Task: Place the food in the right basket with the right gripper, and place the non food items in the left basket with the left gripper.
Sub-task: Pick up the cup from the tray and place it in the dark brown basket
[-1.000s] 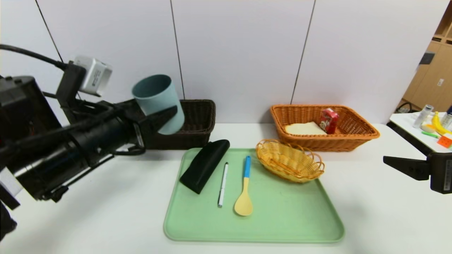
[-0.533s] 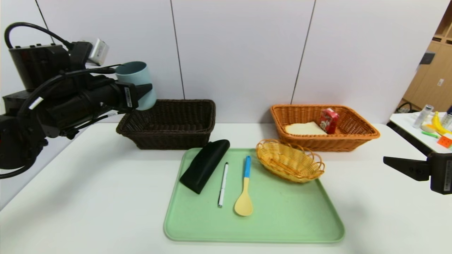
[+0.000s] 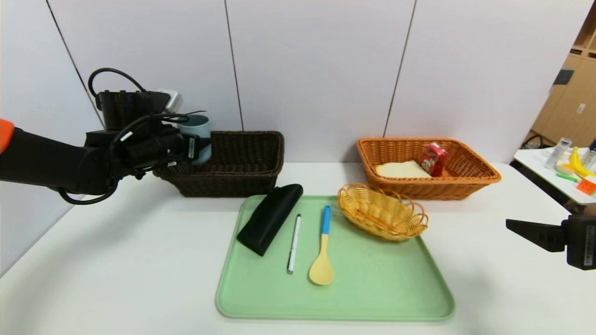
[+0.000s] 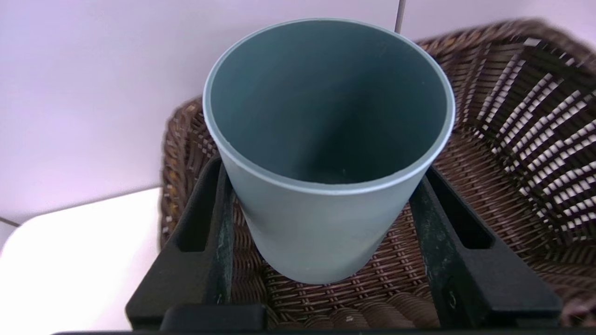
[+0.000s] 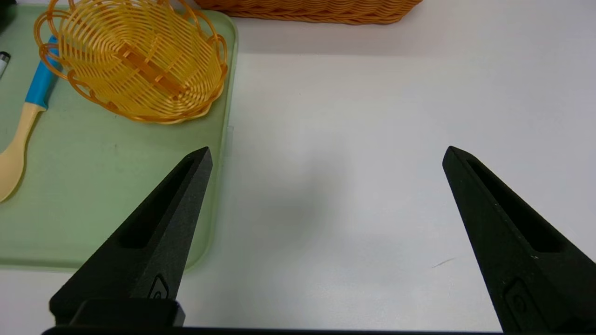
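Note:
My left gripper is shut on the grey-blue cup and holds it upright, low inside the left end of the dark brown basket. In the left wrist view the cup sits between the gripper's two black fingers, its base just above the basket's weave. The black case, white pen and yellow spoon lie on the green tray. The bread and red carton lie in the orange-tan basket. My right gripper is open and empty, parked at the table's right edge.
A small oval yellow wicker basket stands on the tray's far right corner, also in the right wrist view. A side table with a banana and small items stands at the far right. A wall is close behind both baskets.
My left arm has swung away toward the back left and lowered the cup from above the brown basket down into its left end. The right arm has not moved.

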Motion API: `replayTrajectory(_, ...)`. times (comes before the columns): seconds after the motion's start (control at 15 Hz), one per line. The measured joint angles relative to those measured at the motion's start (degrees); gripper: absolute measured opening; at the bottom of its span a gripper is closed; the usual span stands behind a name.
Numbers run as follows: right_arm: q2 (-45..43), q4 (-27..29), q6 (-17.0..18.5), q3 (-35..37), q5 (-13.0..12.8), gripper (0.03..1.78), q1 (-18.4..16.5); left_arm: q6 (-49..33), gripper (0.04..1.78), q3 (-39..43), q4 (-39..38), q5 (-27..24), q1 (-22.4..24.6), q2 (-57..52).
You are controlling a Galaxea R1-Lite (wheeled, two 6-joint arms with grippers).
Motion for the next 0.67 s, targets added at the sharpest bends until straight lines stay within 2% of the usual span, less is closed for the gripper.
replayTrajectory(0.27,-0.33,-3.06,0.37,2.62,0.06,1.71,-0.15,0.05,1.09,-1.84,1.08,0.46,0.11,2.71)
replayTrajectory(0.53,-0.33,-3.56,0.39,3.61,0.11,1.71,-0.15,0.39,1.09,-1.8,2.05,2.65,0.13,3.23)
replayTrajectory(0.67,-0.3,-3.56,0.37,3.62,0.09,1.71,-0.15,0.33,1.22,-1.73,1.55,3.15,0.13,3.25)
